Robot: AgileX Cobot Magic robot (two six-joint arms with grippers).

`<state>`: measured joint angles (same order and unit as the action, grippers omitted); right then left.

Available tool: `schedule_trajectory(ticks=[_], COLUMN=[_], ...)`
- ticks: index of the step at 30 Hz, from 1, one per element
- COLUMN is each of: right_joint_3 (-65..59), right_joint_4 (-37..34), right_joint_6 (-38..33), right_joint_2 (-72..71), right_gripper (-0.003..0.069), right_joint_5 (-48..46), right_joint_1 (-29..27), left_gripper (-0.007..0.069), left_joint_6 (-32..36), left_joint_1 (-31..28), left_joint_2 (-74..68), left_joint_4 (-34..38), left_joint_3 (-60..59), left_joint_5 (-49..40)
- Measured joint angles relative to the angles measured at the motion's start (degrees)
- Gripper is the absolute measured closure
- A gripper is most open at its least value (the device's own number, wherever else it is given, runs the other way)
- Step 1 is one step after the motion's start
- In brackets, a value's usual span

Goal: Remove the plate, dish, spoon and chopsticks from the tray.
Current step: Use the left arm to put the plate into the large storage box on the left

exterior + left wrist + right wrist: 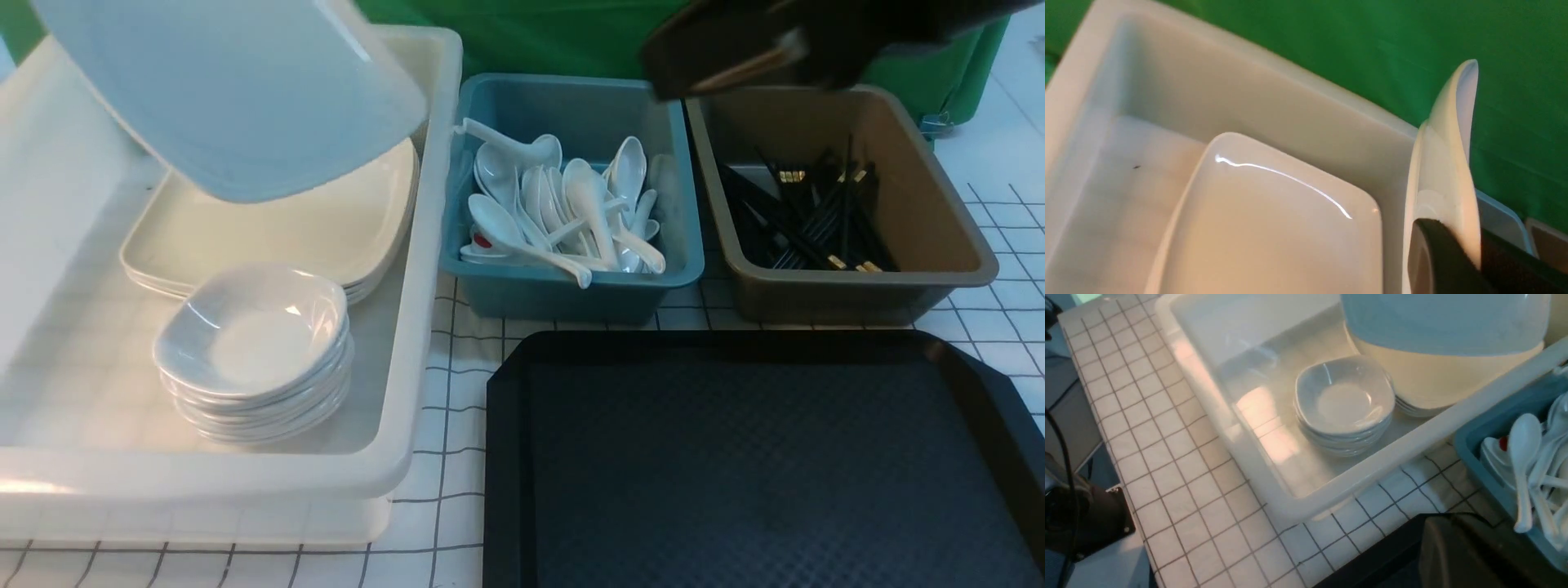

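One gridded white tabletop (green backdrop); left fingers pinch plate; right fingers unreadable.

White bench, ruled with a dark square grid. Carries four things directly: large white tub on the left; blue tub just beside it at the back; brown tub right of that, close alongside; black tray in front of both, at the near right, narrow strip of grid showing between.
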<state>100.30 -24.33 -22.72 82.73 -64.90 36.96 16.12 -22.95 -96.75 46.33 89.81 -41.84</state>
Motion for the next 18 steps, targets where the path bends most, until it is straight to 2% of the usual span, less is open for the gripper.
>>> schedule_trajectory(ticks=[9,14,18], right_joint_3=[1.6,3.0,3.6], right_joint_4=[4.4,4.7,4.7], right_joint_6=[3.2,3.2,3.3], right_joint_2=[3.3,5.1,5.5], right_gripper=[0.0653,0.0653,0.0653], right_joint_5=[4.7,4.6,4.6], right_joint_1=[3.8,3.8,3.9], left_gripper=[0.0606,0.0604,0.0604], left_joint_6=[4.1,6.6,6.7], left_joint_1=[-0.1,1.4,3.9], left_joint_2=[-0.2,-0.3,-0.4], left_joint_4=[12.4,19.4,21.2], left_joint_3=[-19.6,-23.1,-23.4], left_joint_5=[17.7,24.6,28.5])
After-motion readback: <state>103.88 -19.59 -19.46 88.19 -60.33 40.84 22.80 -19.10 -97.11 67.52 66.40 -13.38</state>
